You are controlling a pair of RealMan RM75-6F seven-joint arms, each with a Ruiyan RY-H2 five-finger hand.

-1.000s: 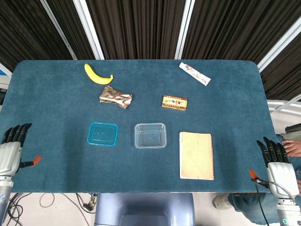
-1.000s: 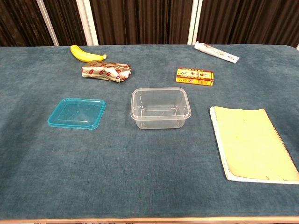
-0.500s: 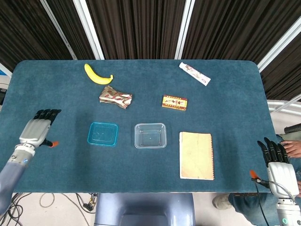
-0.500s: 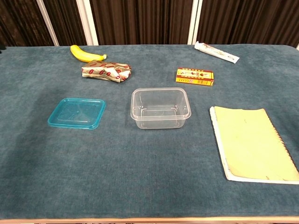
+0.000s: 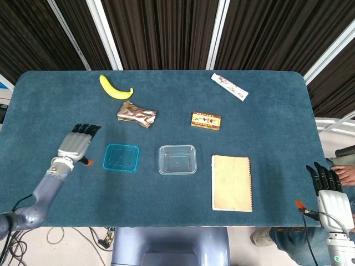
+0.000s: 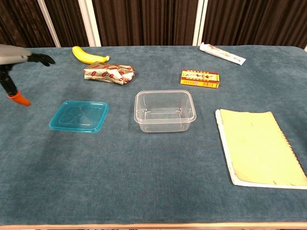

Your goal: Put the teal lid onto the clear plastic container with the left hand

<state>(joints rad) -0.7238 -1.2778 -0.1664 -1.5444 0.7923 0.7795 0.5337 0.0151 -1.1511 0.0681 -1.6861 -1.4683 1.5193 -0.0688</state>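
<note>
Step in hand: the approach, by my reading. Nothing is grasped yet. The teal lid lies flat on the table, untouched, just to the right of the left hand as the head camera shows it. The clear plastic container sits further right again, beyond the lid, upright, open-topped and empty, apart from the lid.

Left hand: hovers above the cloth beside the lid's left edge, fingers stretched forward and slightly apart, holding nothing and touching nothing that either camera shows. In the chest view only a strip of its grey back, its dark fingertips and an orange-tipped thumb show at the frame's left edge, clear of the lid.

Right hand: off the table's near right corner, well apart from everything, fingers extended, empty.

Next move, as I judge it: the left hand must shift right over the lid and come down on it. The lid is thin and flat on a napped cloth, so getting a fingertip under one rim looks the awkward part. Then lift, carry right, and square it over the container's rim.
</note>
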